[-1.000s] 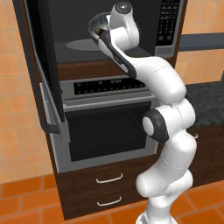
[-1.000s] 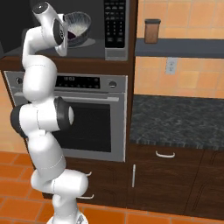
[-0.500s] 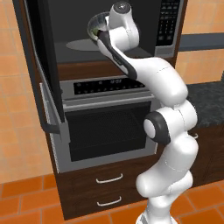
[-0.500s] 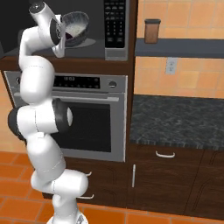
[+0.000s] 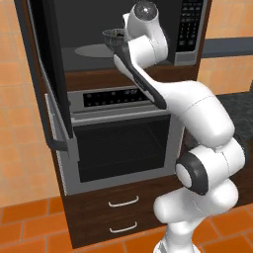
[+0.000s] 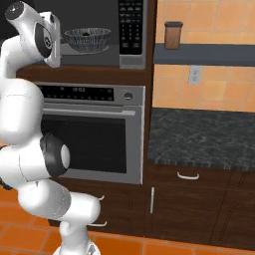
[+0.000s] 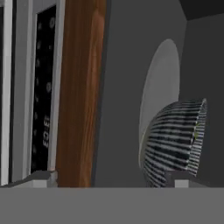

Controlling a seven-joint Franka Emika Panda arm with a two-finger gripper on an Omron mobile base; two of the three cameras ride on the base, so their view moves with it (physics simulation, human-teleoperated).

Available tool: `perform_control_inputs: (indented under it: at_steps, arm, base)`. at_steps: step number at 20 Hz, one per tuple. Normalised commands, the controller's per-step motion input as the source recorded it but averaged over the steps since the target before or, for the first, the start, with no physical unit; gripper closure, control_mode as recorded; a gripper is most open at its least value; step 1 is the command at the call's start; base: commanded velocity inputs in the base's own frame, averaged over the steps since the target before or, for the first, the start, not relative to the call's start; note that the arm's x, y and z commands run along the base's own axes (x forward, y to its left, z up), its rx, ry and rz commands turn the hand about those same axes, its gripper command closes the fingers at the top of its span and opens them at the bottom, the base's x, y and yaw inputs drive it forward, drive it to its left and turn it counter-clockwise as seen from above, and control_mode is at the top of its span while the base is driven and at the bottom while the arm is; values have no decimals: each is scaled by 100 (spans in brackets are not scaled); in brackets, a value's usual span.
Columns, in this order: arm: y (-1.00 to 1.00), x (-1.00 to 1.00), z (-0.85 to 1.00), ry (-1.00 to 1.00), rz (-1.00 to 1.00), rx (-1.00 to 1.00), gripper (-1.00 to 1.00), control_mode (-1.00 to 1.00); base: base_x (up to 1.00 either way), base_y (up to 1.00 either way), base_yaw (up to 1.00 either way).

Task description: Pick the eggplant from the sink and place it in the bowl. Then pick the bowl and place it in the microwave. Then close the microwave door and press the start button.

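The hand view gives what the base views hide: the gripper (image 7: 113, 180) with its two tips set far apart, spread wide and clamped on nothing. The round, dark blue-grey bowl with a streaky outside (image 7: 173, 140) sits just ahead of the tip on that view's right side. Whether that tip touches the bowl's wall cannot be told. Beyond the bowl lies the pale round turntable plate (image 7: 159, 87) on the grey inside of the large built-in steel-framed microwave (image 6: 130, 27). On the other side of the gripper run a brown wooden cabinet edge (image 7: 81, 87) and a black keypad strip (image 7: 41, 87).

The right base view shows the whole bowl (image 6: 88, 39) standing upright inside the microwave cavity, just past the arm's hand, its pale speckled inside visible. A small dark spot lies in it, too small to name.

The left base view shows the black-glass microwave door with a grey steel frame (image 5: 47, 74) swung wide open, well to the side of the hand. Here the bowl (image 5: 112, 34) peeks out just beside the wrist, above the far edge of the turntable plate (image 5: 91, 51).
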Motion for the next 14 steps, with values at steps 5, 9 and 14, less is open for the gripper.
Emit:
perform_control_inputs:
  at_steps: [5,9,14]
  arm:
    - [-9,-100,-10,-24,0,0,-100,-100]
    - [-1,-100,-35,-9,0,0,-100,-100]
    - [24,-100,-50,0,0,0,-100,-100]
  base:
    - [0,0,0]
    - [0,0,0]
    - [0,0,0]
